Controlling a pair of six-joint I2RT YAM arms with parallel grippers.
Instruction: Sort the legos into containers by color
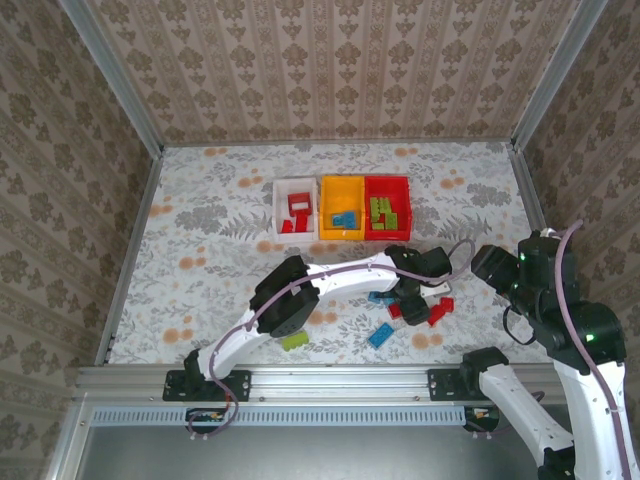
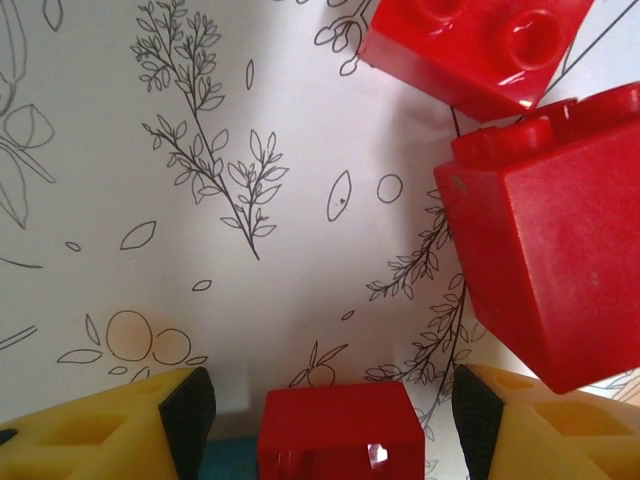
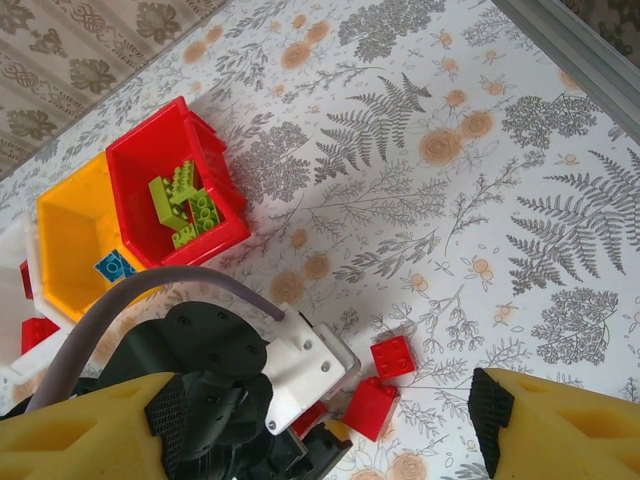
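A lime green brick (image 1: 294,341) lies loose by the near edge of the tabletop, left of middle. Toward the far edge three bins stand in a row. The white bin (image 1: 277,210) holds red bricks, the yellow-orange bin (image 1: 342,181) blue ones, and the red bin (image 1: 388,180) lime green ones.

Right of middle, near the near edge, the left tool (image 2: 330,405) is released. It straddles a small red brick (image 2: 340,435) with a gap at each of its pads (image 2: 190,410), so nothing is gripped yet. A neighbouring red brick (image 2: 550,280) sits just beside the right finger.

The pinch should probably close evenly on the centred brick. It should then lift straight up, so the neighbour is not dragged, before swinging to the white bin.

The right tool (image 3: 325,410) hangs released and empty to the right of the same cluster, and is best kept out of that path.
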